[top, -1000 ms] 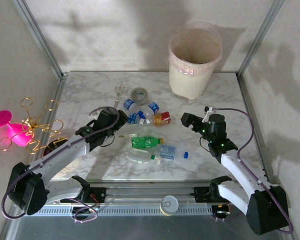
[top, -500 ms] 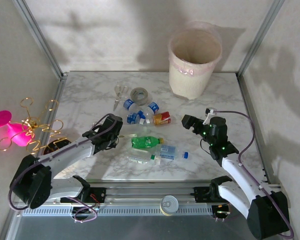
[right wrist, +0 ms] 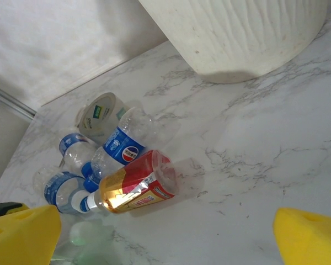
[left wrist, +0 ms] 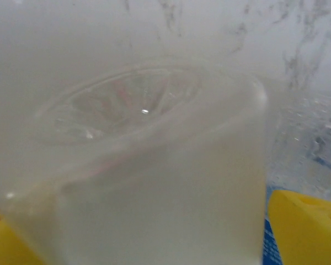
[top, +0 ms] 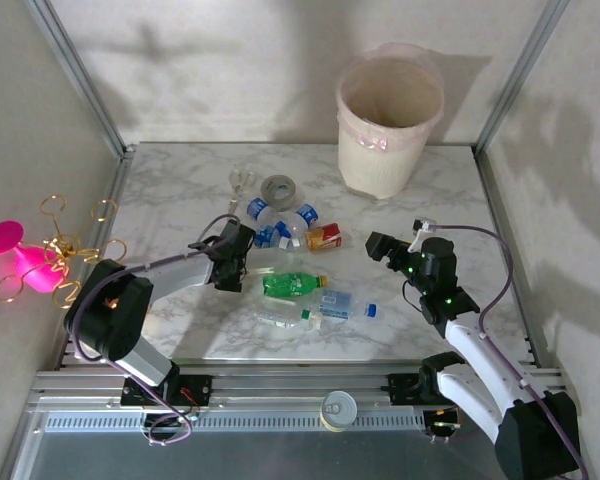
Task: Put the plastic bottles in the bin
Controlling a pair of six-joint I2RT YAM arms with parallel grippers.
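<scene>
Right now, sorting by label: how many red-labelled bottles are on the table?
1: the red-labelled bottle lies at the right end of the far cluster; others could be hidden.

blue-label bottle (right wrist: 124,146): there it is, a round red, white and blue Pepsi-style emblem; lettering too small to read.
red-label bottle (right wrist: 137,186): small print, blurred, unreadable.
tape roll (right wrist: 102,112): green mark, illegible.

Grey-veined marble table (top: 170,200) between pale walls (top: 230,60), metal corner posts (top: 80,75), soft shadows across the back wall.
</scene>
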